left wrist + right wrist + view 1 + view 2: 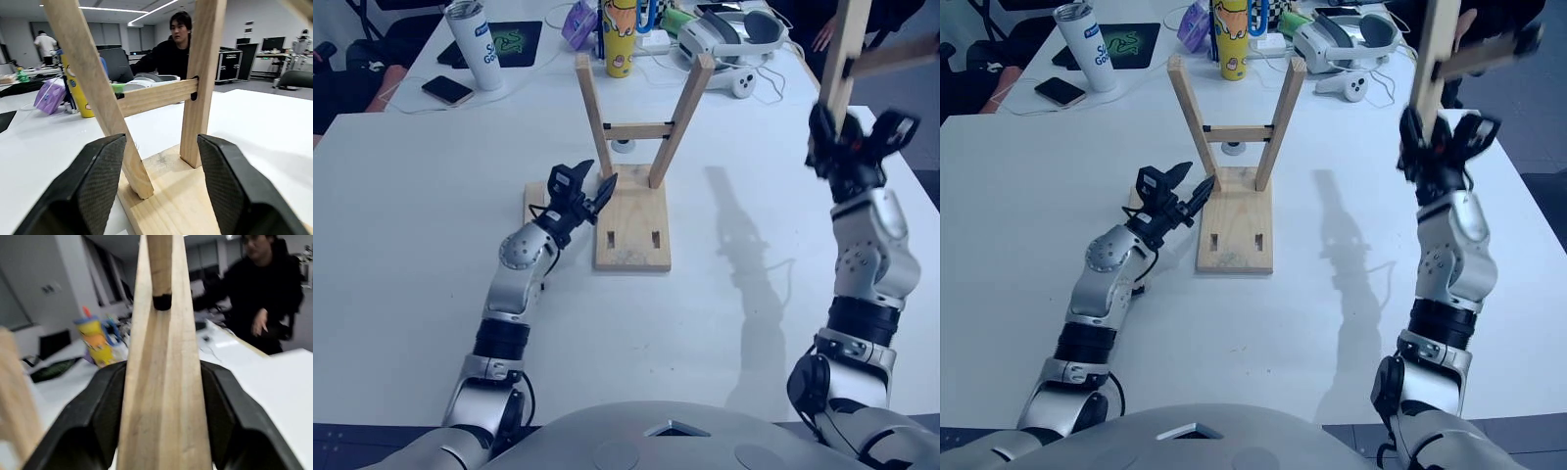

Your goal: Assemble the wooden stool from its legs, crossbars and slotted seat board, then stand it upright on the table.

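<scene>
The slotted seat board point(634, 230) lies flat on the white table point(421, 235). Two wooden legs point(593, 116) joined by a crossbar point(639, 130) stand in it at its far end. Two slots point(632, 237) near its front end show bare. My left gripper point(583, 199) is open at the board's left edge, close to the left leg point(100, 98). My right gripper point(853, 137) is raised at the right, shut on a second leg-and-crossbar piece point(847, 54), whose leg point(164, 362) sits between the fingers point(98, 416).
At the table's far side stand a white tumbler point(476, 41), a phone point(447, 90), a dark mat point(514, 41), a yellow bottle point(620, 37), a purple pouch point(578, 23) and a white headset point(729, 37) with its controller point(745, 82). A small round part point(624, 146) lies behind the board.
</scene>
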You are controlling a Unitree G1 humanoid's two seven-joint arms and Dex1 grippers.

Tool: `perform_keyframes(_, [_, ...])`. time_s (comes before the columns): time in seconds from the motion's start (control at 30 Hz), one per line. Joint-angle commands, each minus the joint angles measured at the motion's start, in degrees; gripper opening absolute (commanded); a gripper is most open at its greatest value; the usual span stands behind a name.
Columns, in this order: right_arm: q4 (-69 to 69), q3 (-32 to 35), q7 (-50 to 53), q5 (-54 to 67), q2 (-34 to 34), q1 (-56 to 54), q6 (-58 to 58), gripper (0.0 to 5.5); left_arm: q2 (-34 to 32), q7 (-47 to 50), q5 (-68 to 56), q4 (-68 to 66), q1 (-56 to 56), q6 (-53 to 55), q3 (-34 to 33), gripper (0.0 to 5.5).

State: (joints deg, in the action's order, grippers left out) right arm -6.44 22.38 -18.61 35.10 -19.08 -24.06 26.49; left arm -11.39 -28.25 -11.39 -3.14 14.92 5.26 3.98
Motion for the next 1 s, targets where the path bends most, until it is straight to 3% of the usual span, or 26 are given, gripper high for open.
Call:
perform_keyframes(0.03, [-8.1, -0.1, -5.1, 16.3, -4.8, -5.8, 13.5, 2.06, -4.7, -5.9, -7.8, 5.0, 5.1, 7.3, -4.2, 2.65])
perform_keyframes(0.13, [-11.0, -0.1, -9.1, 26.0, -9.5, -4.6, 22.4, 2.06, -7.4, -9.5, -13.8, 9.7, 6.7, 12.1, -6.3, 2.65])
perform_keyframes(0.27, [-14.1, -3.6, -13.5, 31.9, -13.4, 0.5, 30.0, 2.06, -9.0, -11.3, -35.8, 16.4, 7.8, 29.2, -12.7, 3.21])
perform_keyframes(0.43, [-14.8, -7.7, -21.9, 34.6, -17.3, 6.3, 35.3, 2.06, -11.7, -10.4, -55.5, 15.3, 10.5, 44.8, -17.1, 3.91])
perform_keyframes(0.57, [-11.7, -9.1, -28.7, 35.6, -18.7, 8.0, 36.7, 2.06, -12.9, -11.0, -59.6, 12.3, 11.2, 49.6, -17.1, 4.39])
perform_keyframes(0.93, [-10.9, -14.3, -36.9, 31.2, -20.2, 10.9, 34.8, 2.06, -13.3, -10.0, -66.1, 13.5, 9.8, 55.2, -16.8, 4.39])
perform_keyframes(1.0, [-10.4, -13.8, -36.5, 31.2, -19.9, 10.6, 34.8, 2.06, -13.8, -10.3, -65.9, 13.7, 9.8, 55.8, -16.3, 4.14])
